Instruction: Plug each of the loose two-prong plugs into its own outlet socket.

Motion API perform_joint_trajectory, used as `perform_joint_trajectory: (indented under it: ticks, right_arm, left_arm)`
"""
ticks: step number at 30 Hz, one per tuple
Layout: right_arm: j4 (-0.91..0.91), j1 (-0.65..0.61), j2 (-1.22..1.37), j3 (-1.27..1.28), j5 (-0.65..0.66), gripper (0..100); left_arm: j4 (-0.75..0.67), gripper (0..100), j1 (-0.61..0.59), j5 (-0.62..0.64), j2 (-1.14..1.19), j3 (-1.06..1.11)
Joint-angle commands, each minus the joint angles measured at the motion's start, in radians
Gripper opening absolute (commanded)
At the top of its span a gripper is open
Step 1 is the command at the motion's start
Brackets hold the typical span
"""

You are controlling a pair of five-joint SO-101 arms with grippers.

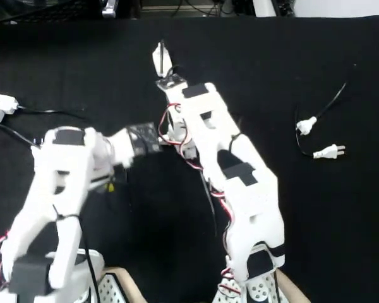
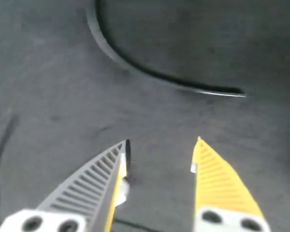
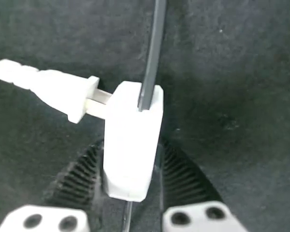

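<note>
Light seems to fall evenly from overhead. The black bench [image 1: 328,240] soaks up shadows, while the white arm shells [image 1: 246,189] glare almost featureless against it.

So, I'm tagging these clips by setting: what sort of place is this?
Probably a robotics lab bench: two white arms at a table under black cloth, the right gripper holding an outlet socket, loose plugs laid out, cables and gear along the far edge.

Fixed high camera looks down over the tabletop [image 1: 341,240], arms [image 1: 240,189] entering from 6 o'clock; both wrist cameras view that tabletop close-up.
</note>
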Motion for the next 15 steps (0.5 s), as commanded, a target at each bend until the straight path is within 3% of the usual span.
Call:
perform_joint_trajectory:
  ticks: [1,5,15]
  right_arm:
    - [0.015,-0.051,-0.004,0.005,0.021,1.4]
    - [0.015,-0.064,-0.005,0.005,0.061,1.4]
    - [-0.023,-0.121,-0.005,0.004,0.075,1.4]
  left_arm:
    - [0.0,22,0.11,-0.006,-0.13,0.088]
    - [-0.121,22,0.16,-0.005,-0.207,0.185]
    - [-0.311,22,0.137,0.021,-0.238,0.306]
